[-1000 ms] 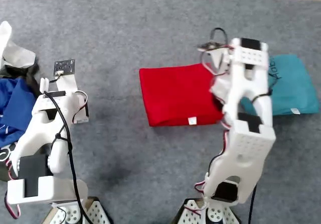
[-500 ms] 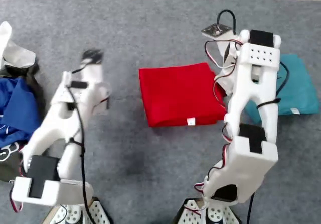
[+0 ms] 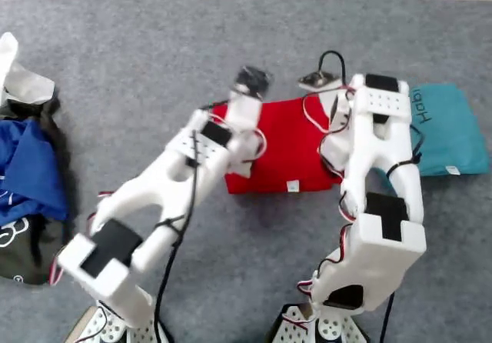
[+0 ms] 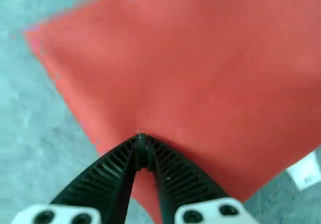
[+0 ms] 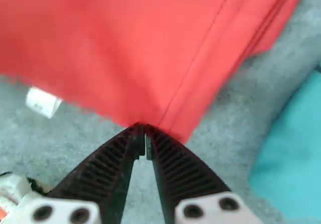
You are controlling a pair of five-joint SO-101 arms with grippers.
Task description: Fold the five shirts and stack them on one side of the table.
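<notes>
**Visitor:** Which step is this?

**Bystander:** I'd say stacking. The folded red shirt (image 3: 288,147) lies mid-tabletop (image 3: 154,43), just left of the folded teal shirt (image 3: 453,139). That makes 2 folded, by my reckoning, and an unfolded heap (image 3: 27,166) waits at the far left.

**Visitor:** And the tools?

**Bystander:** The left tool (image 4: 142,142) is pressed together, its tips over the red cloth near its left edge. The right tool (image 5: 141,133) is pressed together too, at the shirt's near-right corner, with no cloth visibly pinched. Next, I reckon, each must spread and grip an edge.
</notes>
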